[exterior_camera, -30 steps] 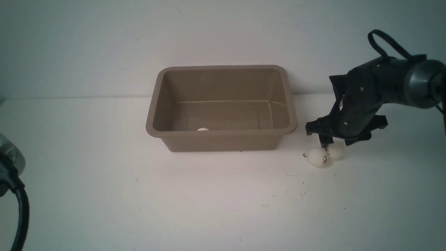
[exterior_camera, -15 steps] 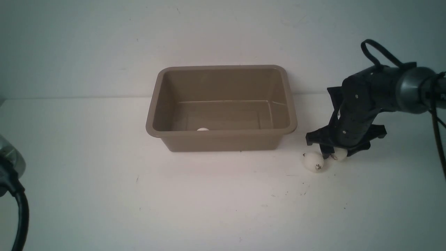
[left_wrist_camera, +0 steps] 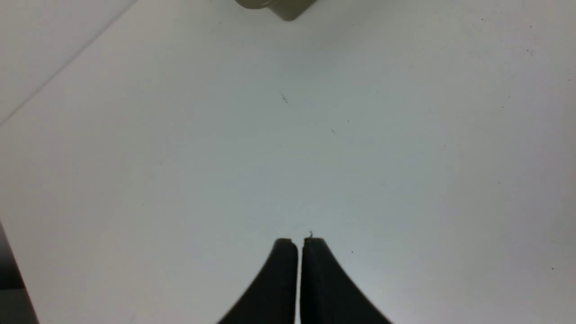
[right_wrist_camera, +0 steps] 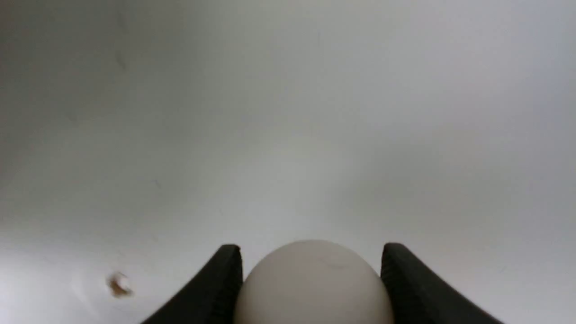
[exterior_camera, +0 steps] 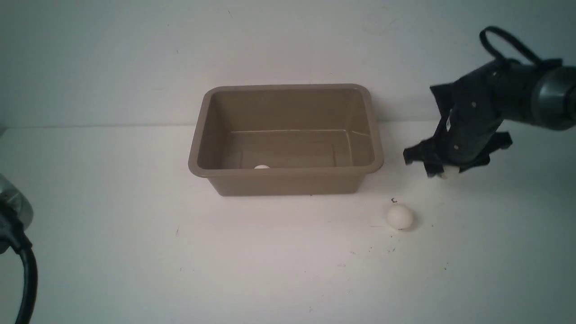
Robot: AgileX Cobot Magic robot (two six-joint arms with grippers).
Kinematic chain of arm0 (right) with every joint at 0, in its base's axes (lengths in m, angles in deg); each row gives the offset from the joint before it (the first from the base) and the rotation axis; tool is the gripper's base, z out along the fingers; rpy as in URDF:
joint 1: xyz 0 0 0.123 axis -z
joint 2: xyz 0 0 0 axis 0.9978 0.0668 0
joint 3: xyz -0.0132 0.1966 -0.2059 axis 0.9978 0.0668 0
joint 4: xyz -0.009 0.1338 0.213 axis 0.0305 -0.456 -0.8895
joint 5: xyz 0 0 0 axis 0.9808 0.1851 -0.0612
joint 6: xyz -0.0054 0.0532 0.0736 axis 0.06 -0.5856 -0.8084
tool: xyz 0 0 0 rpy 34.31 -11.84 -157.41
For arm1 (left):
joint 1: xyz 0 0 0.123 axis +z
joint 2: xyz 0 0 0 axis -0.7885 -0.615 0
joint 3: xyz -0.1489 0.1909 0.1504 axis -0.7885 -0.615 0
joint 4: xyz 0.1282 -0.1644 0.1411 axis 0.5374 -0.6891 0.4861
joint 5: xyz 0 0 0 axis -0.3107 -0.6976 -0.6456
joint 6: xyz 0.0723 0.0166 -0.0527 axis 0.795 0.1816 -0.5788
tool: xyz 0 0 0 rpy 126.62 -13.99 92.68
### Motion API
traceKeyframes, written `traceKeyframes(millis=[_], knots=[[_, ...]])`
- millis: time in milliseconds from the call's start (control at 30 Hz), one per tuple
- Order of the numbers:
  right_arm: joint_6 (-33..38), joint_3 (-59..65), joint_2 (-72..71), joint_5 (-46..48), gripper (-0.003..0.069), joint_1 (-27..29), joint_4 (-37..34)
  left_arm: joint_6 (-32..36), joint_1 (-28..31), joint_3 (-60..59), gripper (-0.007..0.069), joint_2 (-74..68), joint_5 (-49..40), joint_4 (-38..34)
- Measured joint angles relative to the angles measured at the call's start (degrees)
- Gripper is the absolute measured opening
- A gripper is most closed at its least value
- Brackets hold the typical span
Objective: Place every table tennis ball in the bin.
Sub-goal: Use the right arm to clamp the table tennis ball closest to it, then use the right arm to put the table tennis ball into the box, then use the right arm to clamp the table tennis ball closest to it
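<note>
The taupe-brown bin (exterior_camera: 286, 173) stands at the middle back of the white table, and the top of one white table tennis ball (exterior_camera: 261, 167) peeks over its near wall. A second ball (exterior_camera: 399, 216) lies on the table to the bin's front right. My right gripper (exterior_camera: 443, 173) hangs above the table to the right of the bin, shut on a third ball (right_wrist_camera: 312, 283) that sits tight between both fingers. My left gripper (left_wrist_camera: 299, 243) is shut with nothing in it, over bare table near the left front; a corner of the bin (left_wrist_camera: 288, 6) shows far ahead of it.
A small dark speck (exterior_camera: 394, 200) marks the table just behind the loose ball. The left arm's cable (exterior_camera: 24, 270) hangs at the front left edge. The wall rises close behind the bin.
My right gripper closed on one of the two balls beside the bin and lifted it off the table. The other ball rolled a little toward the front left. The left arm stayed still.
</note>
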Motion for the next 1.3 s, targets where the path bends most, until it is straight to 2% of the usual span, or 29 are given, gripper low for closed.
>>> traceKeyframes(millis=[167, 267, 300, 567, 700, 800, 867, 967, 1033, 1200, 1300], knots=[[7.5, -6.9, -2.8, 0.4, 0.0358, -1.7, -5.0, 0.0, 0.0, 0.0, -0.0004, 0.0, 0.0, 0.0], [13.4, -11.3, -2.8, 0.5, 0.0358, -4.4, -9.8, 0.0, 0.0, 0.0, -0.0004, 0.0, 0.0, 0.0], [16.2, -14.0, -1.6, 0.5, 0.0358, -6.8, -12.9, 0.0, 0.0, 0.0, -0.0004, 0.0, 0.0, 0.0], [19.7, -21.7, 6.8, 3.1, 0.0358, -11.8, -17.7, 0.0, 0.0, 0.0, -0.0004, 0.0, -0.1, 0.0], [22.3, -23.5, 9.8, 4.4, 0.0358, -12.0, -20.8, 0.0, 0.0, 0.0, -0.0004, 0.0, -0.1, 0.0], [22.5, -23.8, 11.0, 4.9, 0.0389, -12.0, -21.9, 0.0, 0.0, 0.0, -0.0004, 0.0, -0.1, 0.0], [22.7, -24.0, 11.6, 5.1, 0.0451, -12.0, -21.9, 0.0, 0.0, 0.0, -0.0004, 0.0, -0.1, 0.0], [23.2, -24.4, 11.2, 5.7, 0.0499, -12.0, -20.4, 0.0, 0.0, 0.0, -0.0004, 0.0, -0.1, 0.0], [23.5, -25.0, 10.7, 6.7, 0.0505, -12.0, -18.8, 0.0, 0.0, 0.0, -0.0004, 0.0, -0.1, 0.0], [23.9, -26.2, 2.1, 17.4, 0.0509, -12.0, -10.9, 0.0, 0.0, 0.0, -0.0004, 0.0, -0.1, 0.0], [23.9, -26.5, -1.5, 21.4, 0.0509, -12.0, -9.1, 0.0, 0.0, 0.0, -0.0004, 0.0, 0.3, 0.0]])
